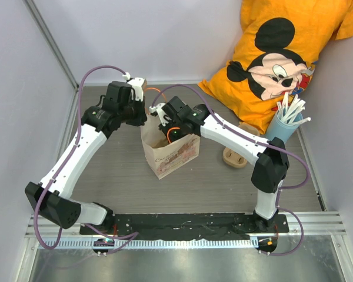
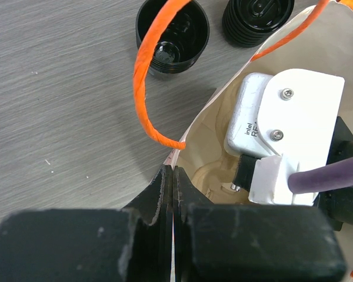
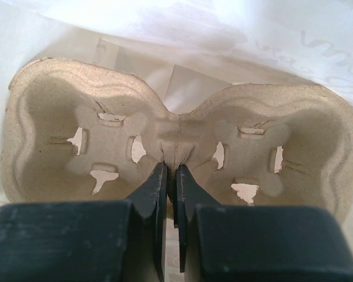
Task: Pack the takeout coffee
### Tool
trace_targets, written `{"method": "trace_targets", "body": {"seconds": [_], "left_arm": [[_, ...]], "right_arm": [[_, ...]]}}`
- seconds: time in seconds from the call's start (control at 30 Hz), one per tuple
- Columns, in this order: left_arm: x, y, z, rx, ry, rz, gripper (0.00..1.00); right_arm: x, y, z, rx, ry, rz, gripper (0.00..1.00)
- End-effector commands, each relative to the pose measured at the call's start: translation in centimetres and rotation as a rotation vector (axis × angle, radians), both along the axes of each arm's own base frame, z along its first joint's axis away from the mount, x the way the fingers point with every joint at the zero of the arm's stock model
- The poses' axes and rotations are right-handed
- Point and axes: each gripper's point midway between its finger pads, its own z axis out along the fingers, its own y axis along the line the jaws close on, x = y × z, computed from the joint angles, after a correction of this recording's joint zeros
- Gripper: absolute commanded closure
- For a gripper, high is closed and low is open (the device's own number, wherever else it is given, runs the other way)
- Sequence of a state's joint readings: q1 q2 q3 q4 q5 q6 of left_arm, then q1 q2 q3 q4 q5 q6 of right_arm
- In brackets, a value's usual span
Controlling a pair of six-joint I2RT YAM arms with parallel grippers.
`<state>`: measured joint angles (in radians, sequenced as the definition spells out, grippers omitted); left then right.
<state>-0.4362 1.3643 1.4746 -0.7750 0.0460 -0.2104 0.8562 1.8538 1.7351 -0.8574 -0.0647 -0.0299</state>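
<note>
**Right hand (image 3: 170, 170) pinching carrier (image 3: 59, 117) inside bag (image 1: 173, 155); coffee not yet packed**

My left hand (image 2: 169, 176) is pressed together on the bag's rim. I judge the carrier is in. The black cup (image 2: 172, 38) stands unlidded on the surface (image 2: 59, 117) just beyond the bag, far of that hand.
</note>
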Motion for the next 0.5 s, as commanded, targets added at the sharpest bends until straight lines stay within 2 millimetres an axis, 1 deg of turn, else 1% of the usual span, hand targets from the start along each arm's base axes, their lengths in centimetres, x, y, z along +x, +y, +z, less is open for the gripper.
{"method": "trace_targets", "body": {"seconds": [0.0, 0.47], "left_arm": [[0.81, -0.35, 2.22, -0.049, -0.07, 0.004, 0.99], [0.77, -0.44, 2.49, -0.053, -0.074, -0.002, 0.99]], "right_arm": [[-0.88, 0.14, 0.75, 0.006, -0.003, 0.032, 0.99], [-0.41, 0.58, 0.18, 0.0, -0.005, 0.034, 0.99]]}}
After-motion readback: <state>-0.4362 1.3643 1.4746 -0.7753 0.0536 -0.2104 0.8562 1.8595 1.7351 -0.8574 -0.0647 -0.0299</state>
